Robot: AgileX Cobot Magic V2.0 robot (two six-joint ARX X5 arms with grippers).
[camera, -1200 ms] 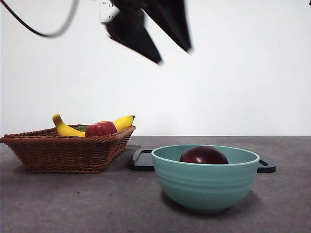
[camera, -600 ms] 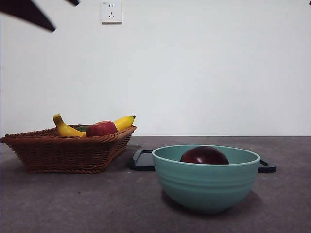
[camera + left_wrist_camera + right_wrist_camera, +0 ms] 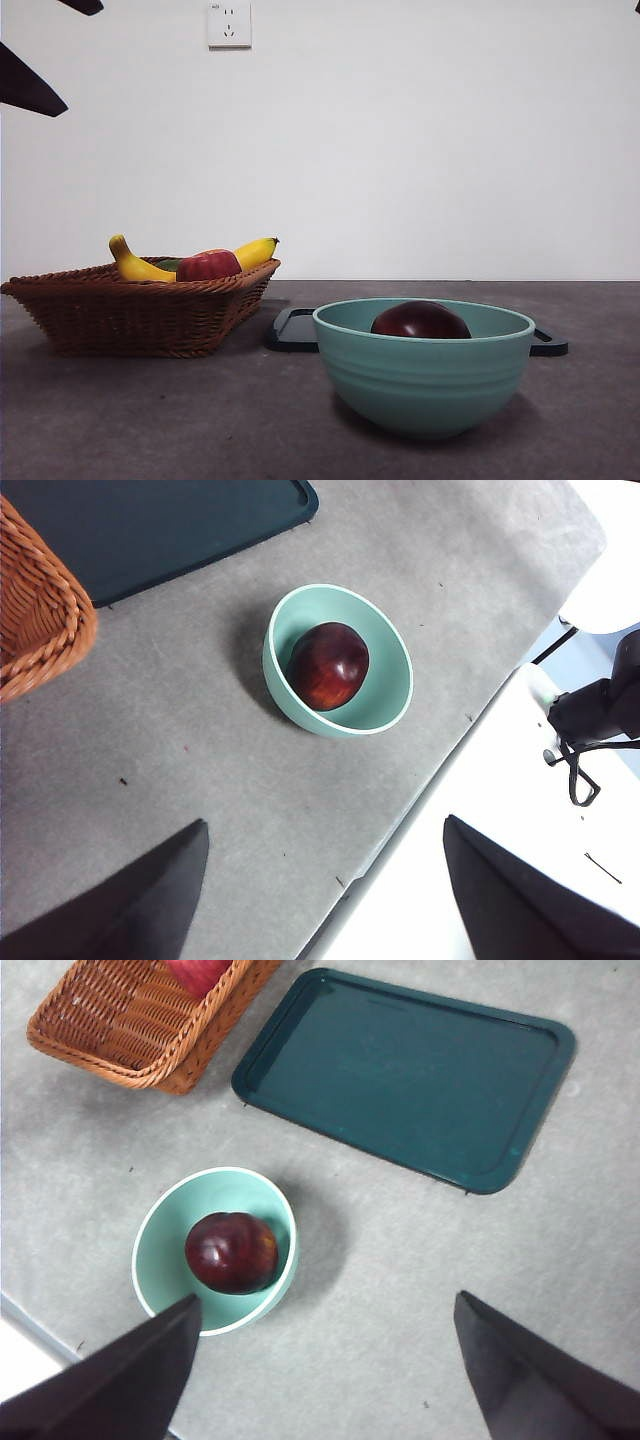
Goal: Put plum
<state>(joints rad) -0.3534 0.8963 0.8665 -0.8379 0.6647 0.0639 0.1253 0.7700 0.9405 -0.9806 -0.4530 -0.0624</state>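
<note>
Plum sits inside teal bowl on grey worktop. Left tool and right tool both high above, released, grasping nothing.

Bright, even light — soft shadows, sharp focus

Both claws raised, agape.

I see the plum in the bowl; tray behind the bowl, wicker basket to its left.
</note>
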